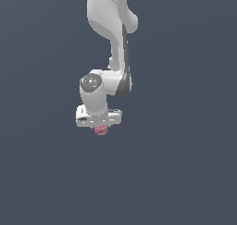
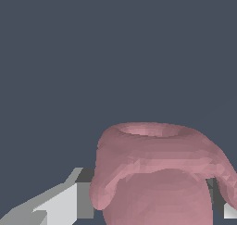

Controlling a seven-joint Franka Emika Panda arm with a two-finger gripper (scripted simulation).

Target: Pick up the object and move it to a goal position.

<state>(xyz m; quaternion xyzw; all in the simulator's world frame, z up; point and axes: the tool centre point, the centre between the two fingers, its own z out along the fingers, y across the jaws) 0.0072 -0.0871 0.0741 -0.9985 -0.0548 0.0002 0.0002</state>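
The object is a small dull pink-red lumpy blob that sits just under the white gripper of my arm in the exterior view. In the wrist view the object fills the near part of the picture, a rounded pink lump with a dished rim. It lies between the two fingers, one pressed to each side of it. The gripper is shut on the object. The fingertips are hidden behind the hand in the exterior view.
The white arm comes down from the top of the exterior view. A flat dark blue-grey surface fills the picture all around. No goal marker shows.
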